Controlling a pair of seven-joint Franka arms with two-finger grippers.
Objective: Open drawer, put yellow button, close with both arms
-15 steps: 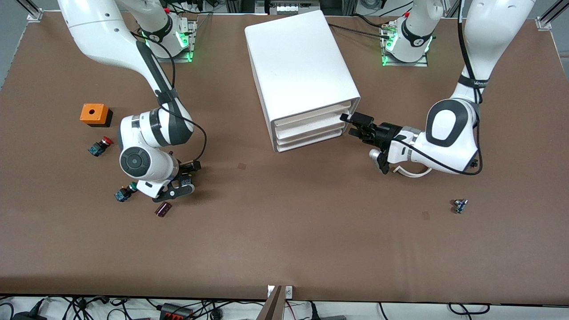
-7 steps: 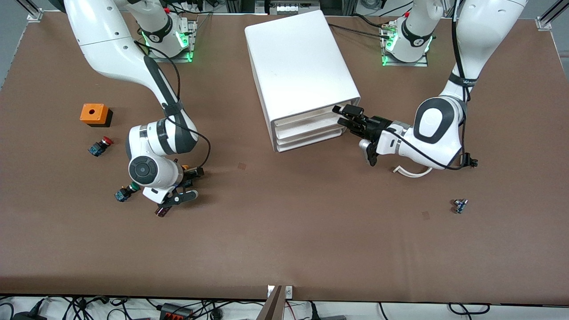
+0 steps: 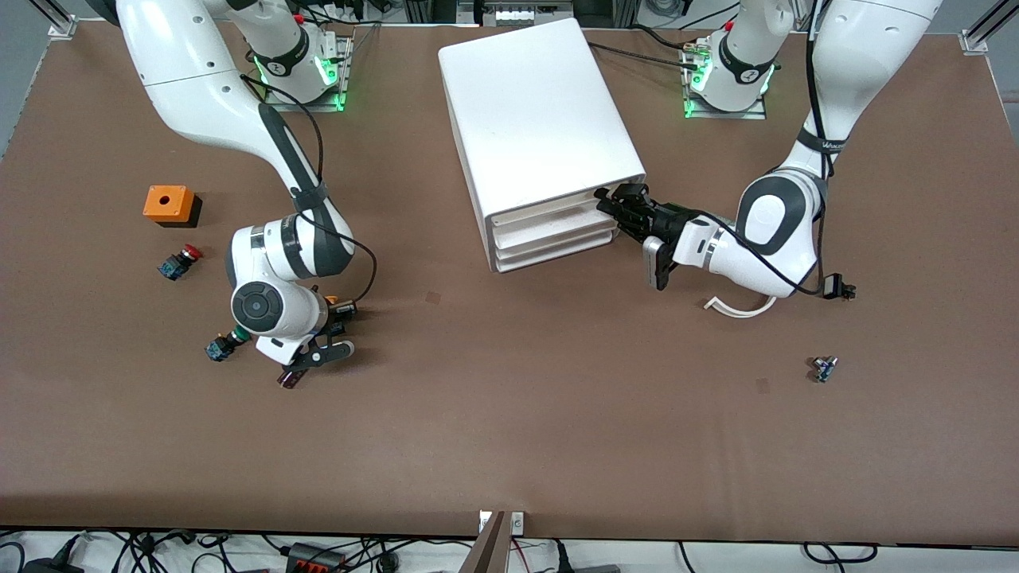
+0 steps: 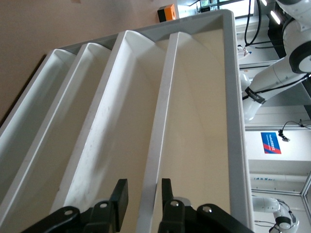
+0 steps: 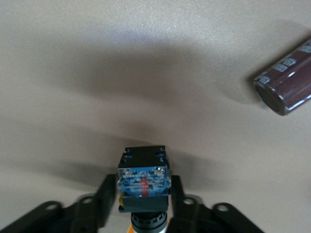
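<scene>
You are at the very start: both grasps are being set up at once, and both arms have already moved. In the upper centre of the front view the cabinet (image 3: 533,103) stands with all three drawers flush, so the drawer (image 3: 549,208), the top one, is not yet open. The left gripper (image 4: 143,194) is at that drawer's front lip, at the end toward the left arm's side of the table. In the left wrist view its jaws stand apart astride the lip, with a sliver of gap on one side, so I judge the lip is not yet pinched. At mid-height toward the right arm's end of the table, the right gripper (image 5: 144,204) is down at the tabletop, closing on the black-and-blue body of the yellow button (image 5: 144,179). The button looks to be resting on the table, near a dark cylinder (image 5: 286,80). What remains for you is pulling the drawer out, lifting the button, carrying and dropping it in, then pushing the drawer shut with both arms.
</scene>
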